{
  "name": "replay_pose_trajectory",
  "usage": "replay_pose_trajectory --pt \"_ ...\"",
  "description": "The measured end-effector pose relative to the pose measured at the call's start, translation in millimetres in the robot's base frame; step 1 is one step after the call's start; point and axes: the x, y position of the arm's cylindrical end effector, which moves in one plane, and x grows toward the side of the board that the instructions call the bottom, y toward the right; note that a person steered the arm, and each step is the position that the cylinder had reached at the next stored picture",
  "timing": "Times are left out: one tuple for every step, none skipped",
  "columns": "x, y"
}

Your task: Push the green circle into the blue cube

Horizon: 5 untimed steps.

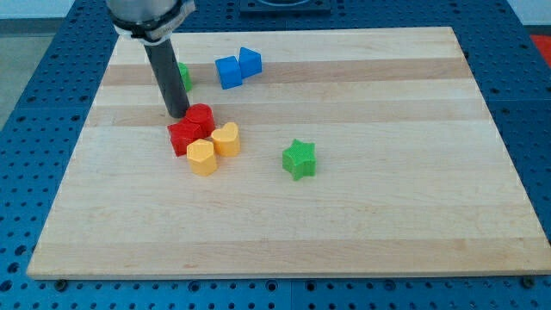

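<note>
The green circle (pixel 184 76) lies near the view's top left, mostly hidden behind my rod. The blue cube (pixel 250 61) sits to its right at the top, touching a second blue block (pixel 228 72) on its right. My tip (pixel 177 115) rests on the board just below the green circle, right beside the upper left of the red blocks.
Two red blocks (pixel 191 129) and two yellow blocks (pixel 213 148) are bunched together below my tip. A green star (pixel 300 158) sits alone to the right of centre. The wooden board (pixel 387 224) lies on a blue perforated table.
</note>
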Motion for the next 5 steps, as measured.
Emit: replay_pose_trajectory --pt "10.9 11.1" --pt "12.1 30.6" --pt "12.1 52.2" --pt "5.9 36.7" --pt "-4.5 -41.1"
